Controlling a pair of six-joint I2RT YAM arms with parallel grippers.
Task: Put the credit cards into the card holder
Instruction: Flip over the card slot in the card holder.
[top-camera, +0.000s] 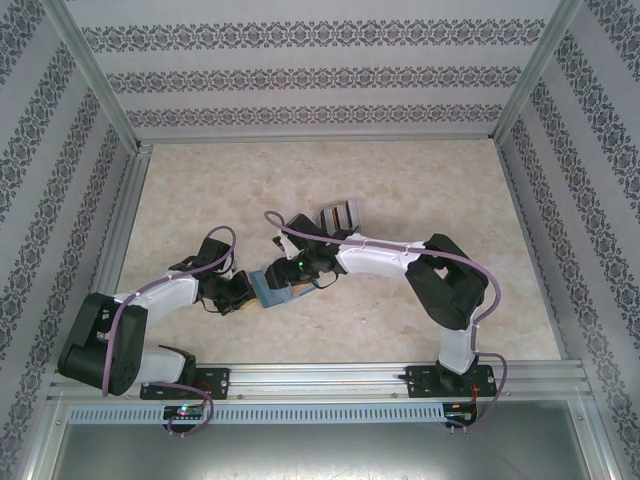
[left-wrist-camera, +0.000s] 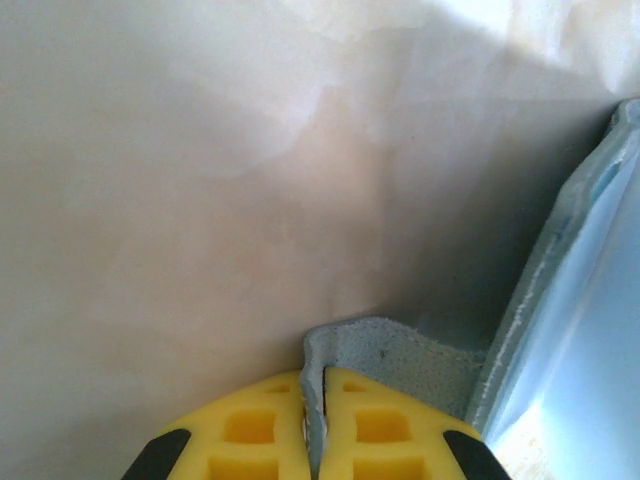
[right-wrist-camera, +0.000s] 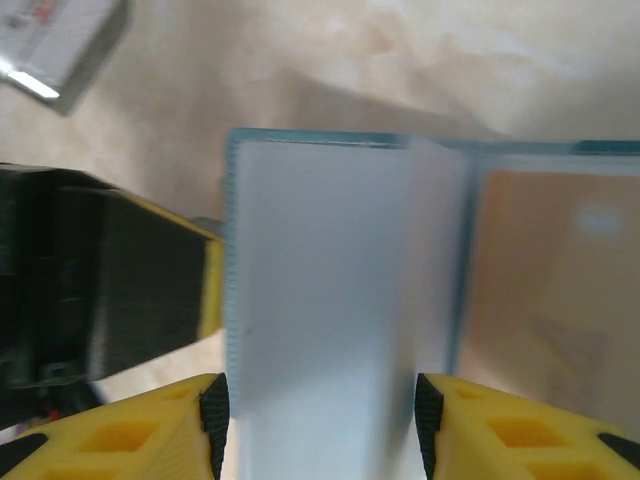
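Left fingers (left-wrist-camera: 255, 430), closed tight, pinch a flap of the small teal-blue folding wallet (left-wrist-camera: 400, 365), which is held open over the beige marbled counter (left-wrist-camera: 200, 200) between the arms. Right fingers (right-wrist-camera: 150, 430), half apart, flank a blurred pale panel (right-wrist-camera: 330, 300). I cannot tell whether it is a grey plastic card or a wallet leaf, or whether it is gripped. If the flap slips, the wallet could fold shut. An orange-brown card (right-wrist-camera: 550, 300) sits inside, cut off.

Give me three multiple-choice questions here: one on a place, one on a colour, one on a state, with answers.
1. Where is the grey rack? A) beyond the card holder B) nearer the robot than it C) on top of it
2. What colour is the card in the holder? A) green B) orange C) black
3. The left gripper is: A) wide open B) shut on a card C) shut on the holder's edge
Answers: A, top view shows it past the holder; B, right wrist view shows orange; C, it pinches the teal flap.
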